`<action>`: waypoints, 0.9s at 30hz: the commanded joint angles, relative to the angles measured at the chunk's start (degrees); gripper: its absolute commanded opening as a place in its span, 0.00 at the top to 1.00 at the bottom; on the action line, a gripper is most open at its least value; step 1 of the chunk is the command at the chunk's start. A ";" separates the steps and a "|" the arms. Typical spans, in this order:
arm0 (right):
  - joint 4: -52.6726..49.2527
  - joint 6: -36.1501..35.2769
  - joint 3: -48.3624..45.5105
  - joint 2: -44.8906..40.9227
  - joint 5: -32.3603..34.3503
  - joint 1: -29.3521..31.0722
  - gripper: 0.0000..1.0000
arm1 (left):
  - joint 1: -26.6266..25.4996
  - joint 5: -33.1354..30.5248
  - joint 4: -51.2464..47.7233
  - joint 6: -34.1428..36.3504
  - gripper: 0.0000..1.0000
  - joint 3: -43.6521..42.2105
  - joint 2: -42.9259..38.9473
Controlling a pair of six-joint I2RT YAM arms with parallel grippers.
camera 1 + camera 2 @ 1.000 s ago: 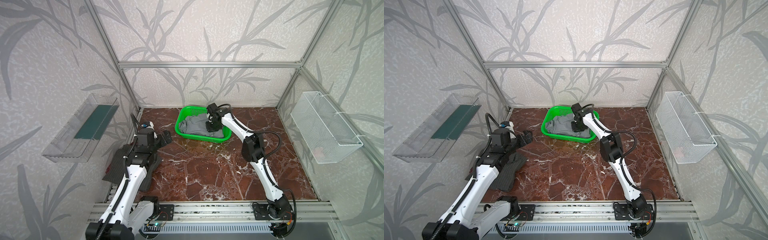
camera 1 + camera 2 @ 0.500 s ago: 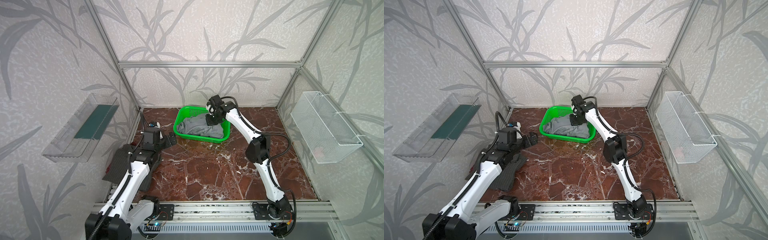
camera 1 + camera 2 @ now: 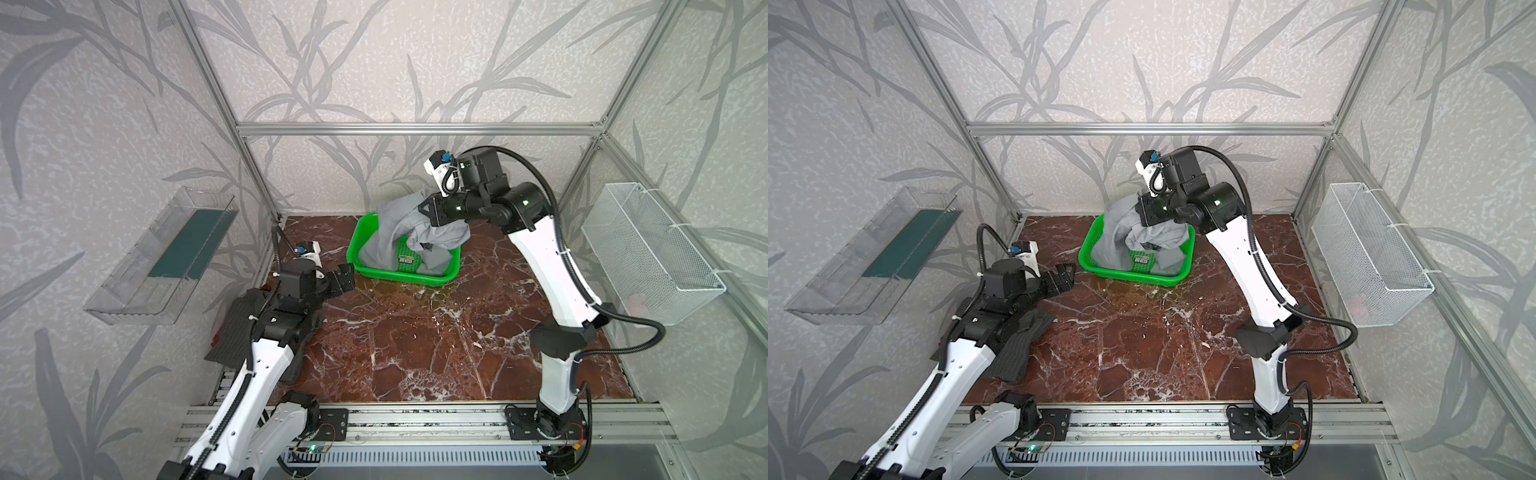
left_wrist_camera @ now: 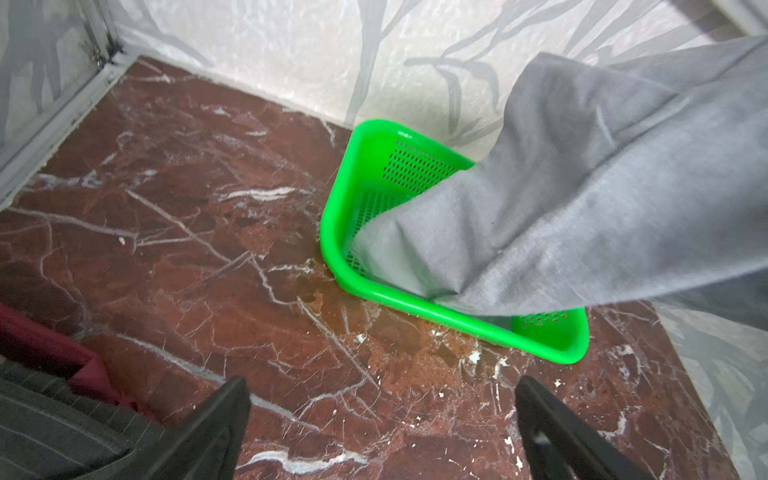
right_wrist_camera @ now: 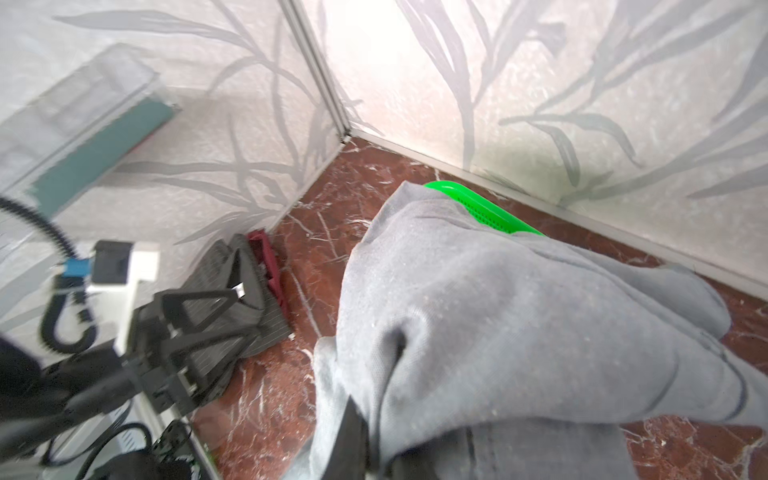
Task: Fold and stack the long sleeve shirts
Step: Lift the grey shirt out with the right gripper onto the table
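Above the red marble tabletop the grey shirt hangs half out of the green basket, pinched by the clenched right gripper; its trailing hem may drag the light basket along. The pinstriped shirt lies under the left arm; the left wrist view, unlike the top views, plainly shows the left gripper gaping and empty

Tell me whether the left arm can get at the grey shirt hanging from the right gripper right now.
Probably yes. The open left gripper faces the grey shirt across bare tabletop, nothing between. The right gripper holds it up, its lower part in the green basket.
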 commanded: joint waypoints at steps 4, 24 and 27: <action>3.46 -2.81 -13.15 -18.81 6.93 10.35 1.00 | -0.27 -8.70 -4.09 -3.61 0.01 -1.01 0.60; 4.61 -0.54 -38.97 -53.32 18.64 14.48 1.00 | -5.55 -8.79 -3.12 -17.76 0.01 8.34 31.55; 11.29 3.81 -52.91 -58.12 18.36 14.47 1.00 | -5.93 -8.88 -2.47 -18.83 0.01 10.03 34.78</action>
